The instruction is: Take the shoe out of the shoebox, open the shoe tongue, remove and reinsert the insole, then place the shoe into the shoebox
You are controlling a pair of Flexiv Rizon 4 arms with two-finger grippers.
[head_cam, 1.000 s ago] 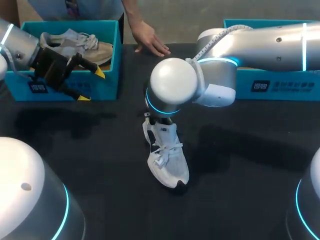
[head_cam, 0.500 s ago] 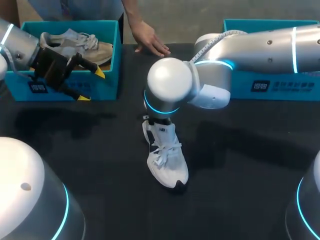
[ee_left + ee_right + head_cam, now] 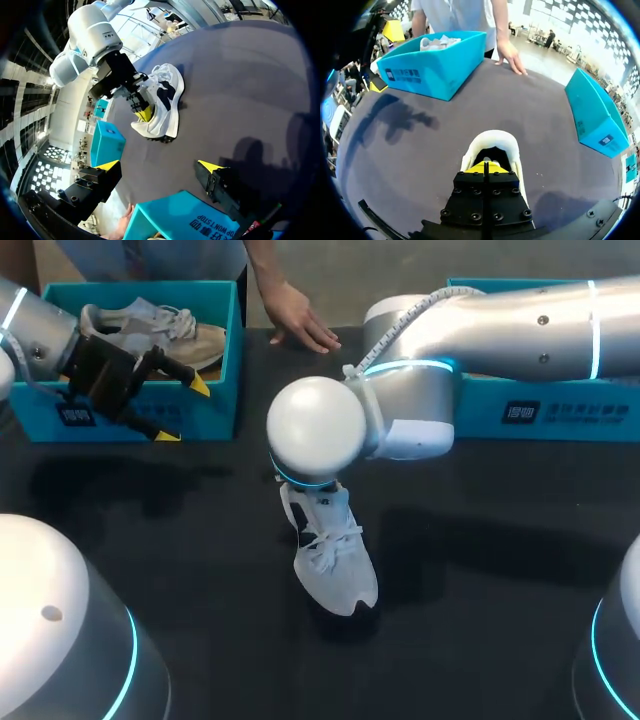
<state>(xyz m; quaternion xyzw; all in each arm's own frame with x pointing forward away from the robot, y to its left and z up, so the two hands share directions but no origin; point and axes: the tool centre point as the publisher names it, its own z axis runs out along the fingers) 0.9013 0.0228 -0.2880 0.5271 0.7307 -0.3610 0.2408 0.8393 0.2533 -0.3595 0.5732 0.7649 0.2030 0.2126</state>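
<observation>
The white shoe (image 3: 330,560) sits on the desk (image 3: 480,590) with the right arm's jaws closed together inside its mouth, so I judge the tongue-and-insole step is in hand; next they need a sure pinch on the insole to draw it out. The left arm's jaws hang open and empty, well away from the shoe, just beside a teal shoebox (image 3: 215,400) whose dark print is partly readable.
</observation>
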